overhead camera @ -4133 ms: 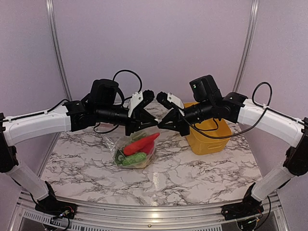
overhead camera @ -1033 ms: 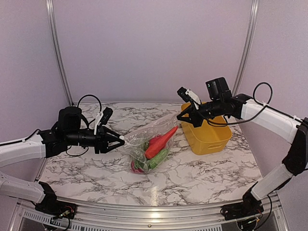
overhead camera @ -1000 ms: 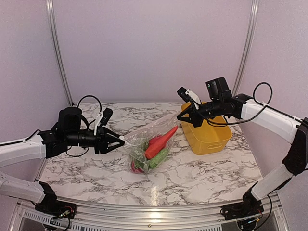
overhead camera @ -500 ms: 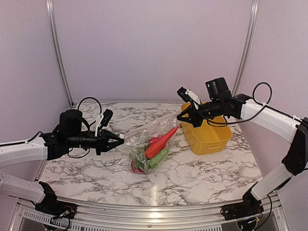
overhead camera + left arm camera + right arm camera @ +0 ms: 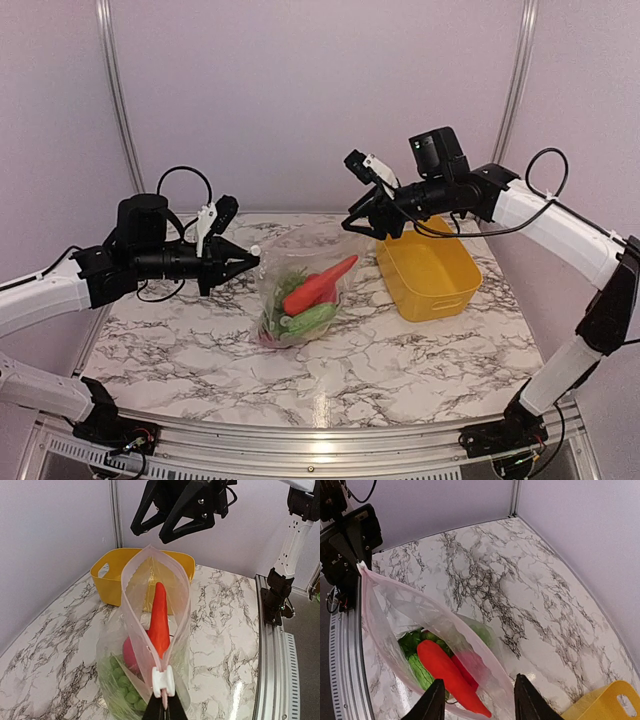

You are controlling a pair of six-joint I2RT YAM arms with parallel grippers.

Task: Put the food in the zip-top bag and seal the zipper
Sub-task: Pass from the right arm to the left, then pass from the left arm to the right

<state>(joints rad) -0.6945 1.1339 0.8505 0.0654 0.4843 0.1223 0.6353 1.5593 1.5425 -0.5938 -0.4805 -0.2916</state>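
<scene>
The clear zip-top bag [image 5: 300, 262] rests on the marble table with its mouth gaping upward. Inside lies the food: a long red-orange piece [image 5: 318, 283], a green cucumber [image 5: 310, 320] and a pink piece [image 5: 131, 655]. The zipper [image 5: 134, 625] runs as two pale strips that meet at a white slider [image 5: 163, 679]. My left gripper [image 5: 163, 711] is shut on the pink tab of the zipper just behind that slider. My right gripper [image 5: 366, 226] hangs open just above the bag's far corner, holding nothing. From its wrist, my right gripper [image 5: 479, 700] looks down into the open bag [image 5: 395, 600].
A yellow basket [image 5: 437, 300] stands at the right of the bag, below the right arm; its handle hole shows in the left wrist view as the yellow basket [image 5: 107, 577]. An aluminium rail [image 5: 272, 645] edges the table, and pale walls close off the back and sides.
My right gripper opened, let go of the bag's far corner and rose up and to the left. My left gripper shut on the zipper end and lifted slightly. The bag slid left.
</scene>
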